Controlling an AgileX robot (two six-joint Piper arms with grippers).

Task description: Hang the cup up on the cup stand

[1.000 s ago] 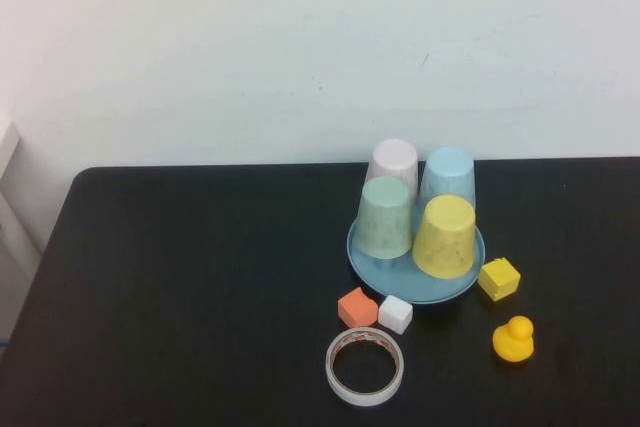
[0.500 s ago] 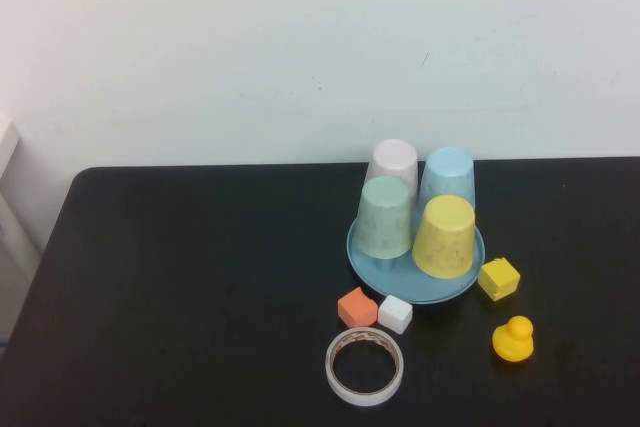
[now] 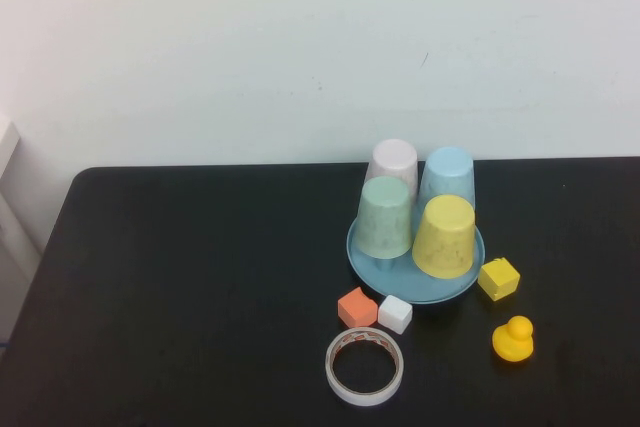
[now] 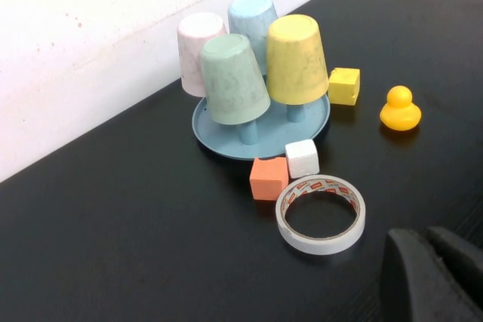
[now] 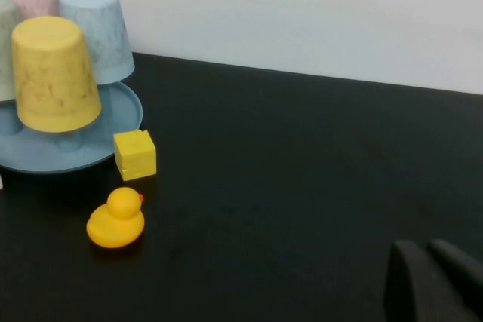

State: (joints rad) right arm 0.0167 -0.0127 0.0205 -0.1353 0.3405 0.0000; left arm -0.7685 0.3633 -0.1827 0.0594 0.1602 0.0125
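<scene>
The black table (image 3: 200, 287) carries everything, and the cup stand (image 3: 372, 255) serves as the landmark: a round light-blue tray sitting toward the wall side of the table. Four cups sit upside down over its pegs. The cup (image 3: 444, 236), bright yellow, is mounted on the stand's front peg on the robot's right, mouth down and closed base up, its long axis close to vertical with a slight lean; in the left wrist view its blue peg shows beneath the rim (image 4: 296, 59). Beside it on the stand's front left is the pale green cup (image 3: 385, 217), also inverted on a peg. Behind these, toward the wall, stand the light blue cup (image 3: 448, 176) and the pink cup (image 3: 392, 165), both mouth down.

In front of the stand lies a tape roll (image 3: 365, 366), flat on the table. A yellow block (image 3: 499, 278) sits just beside the stand's right edge, a yellow duck (image 3: 513, 339) nearer the robot from it. An orange block (image 3: 357, 307) and a white block (image 3: 395, 314) touch each other just off the stand's front rim.

The left gripper (image 4: 434, 273) hangs high above the table, fingers pressed together, empty. The right gripper (image 5: 430, 280) sits well right of the stand, likewise closed on nothing.
</scene>
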